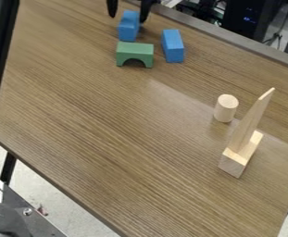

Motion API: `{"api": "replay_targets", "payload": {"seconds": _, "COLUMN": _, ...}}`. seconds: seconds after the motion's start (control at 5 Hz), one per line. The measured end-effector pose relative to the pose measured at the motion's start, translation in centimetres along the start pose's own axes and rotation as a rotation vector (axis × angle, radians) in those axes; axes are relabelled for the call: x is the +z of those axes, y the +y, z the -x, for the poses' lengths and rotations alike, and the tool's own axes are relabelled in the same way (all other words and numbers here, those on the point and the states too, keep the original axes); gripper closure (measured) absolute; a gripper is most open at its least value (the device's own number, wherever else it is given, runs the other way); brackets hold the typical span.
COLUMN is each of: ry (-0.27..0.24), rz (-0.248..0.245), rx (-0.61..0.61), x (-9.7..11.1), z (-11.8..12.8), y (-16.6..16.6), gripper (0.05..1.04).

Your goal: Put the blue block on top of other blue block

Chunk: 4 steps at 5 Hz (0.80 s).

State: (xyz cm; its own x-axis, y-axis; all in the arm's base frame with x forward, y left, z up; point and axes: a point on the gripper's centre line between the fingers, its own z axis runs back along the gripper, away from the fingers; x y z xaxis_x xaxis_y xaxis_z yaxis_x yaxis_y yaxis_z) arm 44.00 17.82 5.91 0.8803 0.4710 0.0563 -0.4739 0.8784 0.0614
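Though grained, shiny tabletop (109,115); pale floor (36,190)

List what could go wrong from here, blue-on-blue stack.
- Open tool straddles the far end of the left-hand blue piece; an off-centre grip could twist it.
- Green arch sits right in front of that piece, so a forward slip may shove it.
- Other blue block is close by on the right; a low sideways move might knock it.

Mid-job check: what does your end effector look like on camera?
The end effector is black, with two slim fingers. The one at picture left ends in a rounded tip; the other looks broader towards the top.
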Motion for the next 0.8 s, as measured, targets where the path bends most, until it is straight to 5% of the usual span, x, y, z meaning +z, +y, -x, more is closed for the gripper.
{"api": "replay_targets", "payload": {"seconds": 0.2, "ry": 0.009, "rz": -0.008, "rx": 0.001, "x": -0.6, "z": -0.3, "y": 0.2, "gripper": 0.133}}
{"api": "replay_targets", "payload": {"seconds": 0.4, "ry": 0.032, "rz": -0.016, "rx": 0.015, "x": -1.7, "z": -0.3, "y": 0.3, "gripper": 0.420}}
{"api": "replay_targets", "payload": {"seconds": 0.6, "ry": 0.030, "rz": 0.000, "rx": 0.022, "x": -1.3, "z": -0.4, "y": 0.2, "gripper": 0.519}}
{"api": "replay_targets", "payload": {"seconds": 0.8, "ry": 0.048, "rz": 0.023, "rx": 0.027, "x": -1.3, "z": -0.2, "y": 0.0, "gripper": 0.519}}
